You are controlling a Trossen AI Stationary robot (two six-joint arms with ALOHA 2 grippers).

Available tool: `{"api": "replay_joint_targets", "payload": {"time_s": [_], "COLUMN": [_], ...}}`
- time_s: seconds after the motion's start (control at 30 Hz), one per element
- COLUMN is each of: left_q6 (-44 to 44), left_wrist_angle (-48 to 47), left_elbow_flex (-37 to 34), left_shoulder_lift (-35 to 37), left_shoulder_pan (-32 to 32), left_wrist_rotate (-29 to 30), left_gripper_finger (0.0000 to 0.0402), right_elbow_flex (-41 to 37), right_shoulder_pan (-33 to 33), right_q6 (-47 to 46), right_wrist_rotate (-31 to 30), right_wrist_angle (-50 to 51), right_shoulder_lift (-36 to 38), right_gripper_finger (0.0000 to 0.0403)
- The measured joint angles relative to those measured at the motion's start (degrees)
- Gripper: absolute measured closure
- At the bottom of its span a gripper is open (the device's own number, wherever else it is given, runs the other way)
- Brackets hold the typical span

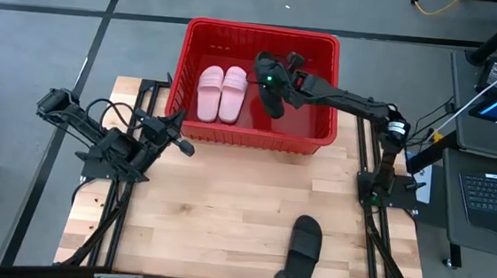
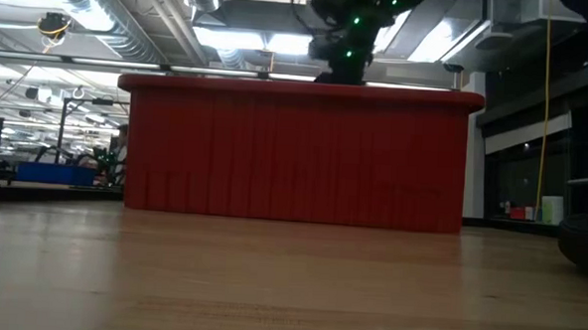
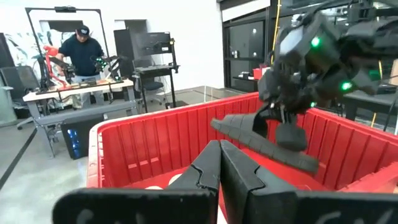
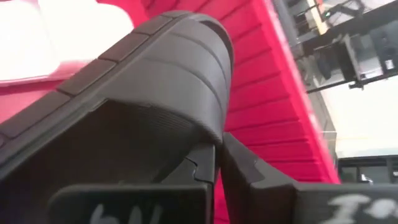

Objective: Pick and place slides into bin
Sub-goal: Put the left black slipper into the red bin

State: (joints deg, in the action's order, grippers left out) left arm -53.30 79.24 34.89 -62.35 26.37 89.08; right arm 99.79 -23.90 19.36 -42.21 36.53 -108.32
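The red bin (image 1: 262, 29) stands at the table's far side. Two pale pink slides (image 1: 221, 92) lie side by side on its floor, in the left part. My right gripper (image 1: 271, 79) reaches over the bin's middle, shut on a black slide (image 1: 270, 98), which also shows in the left wrist view (image 3: 261, 144). A second black slide (image 1: 305, 241) lies sole down on the table near its front edge. My left gripper (image 1: 181, 144) is shut and empty just outside the bin's near wall, toward its left corner. My right gripper pinches the black slide's broad strap (image 4: 186, 134) at its edge, between its two fingers. The fingers come from above, pointing down into the bin. The slide hangs tilted below them, clear of the bin's floor and walls, one end (image 3: 308, 165) lower than the other.
The bin's floor to the right of the pink slides is bare red (image 1: 309, 108). A person (image 3: 81, 53) stands at a workbench in the room behind the table. A laptop stand (image 1: 494, 176) sits beyond the table's right edge.
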Motion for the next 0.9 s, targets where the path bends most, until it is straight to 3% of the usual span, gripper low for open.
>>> {"api": "replay_joint_targets", "payload": {"time_s": [0.37, 0.9], "left_q6": [0.0, 0.0], "left_wrist_angle": [0.0, 0.0], "left_elbow_flex": [0.0, 0.0], "left_shoulder_lift": [0.0, 0.0], "left_shoulder_pan": [0.0, 0.0], "left_wrist_rotate": [0.0, 0.1], "left_gripper_finger": [0.04, 0.04], "right_elbow_flex": [0.0, 0.0], "right_shoulder_pan": [-0.7, -2.9], "right_q6": [-1.4, -7.5], "right_wrist_rotate": [1.5, 2.3], "right_wrist_angle": [-0.3, -1.1], "right_shoulder_lift": [-7.0, -7.9], "right_gripper_finger": [0.039, 0.039]}}
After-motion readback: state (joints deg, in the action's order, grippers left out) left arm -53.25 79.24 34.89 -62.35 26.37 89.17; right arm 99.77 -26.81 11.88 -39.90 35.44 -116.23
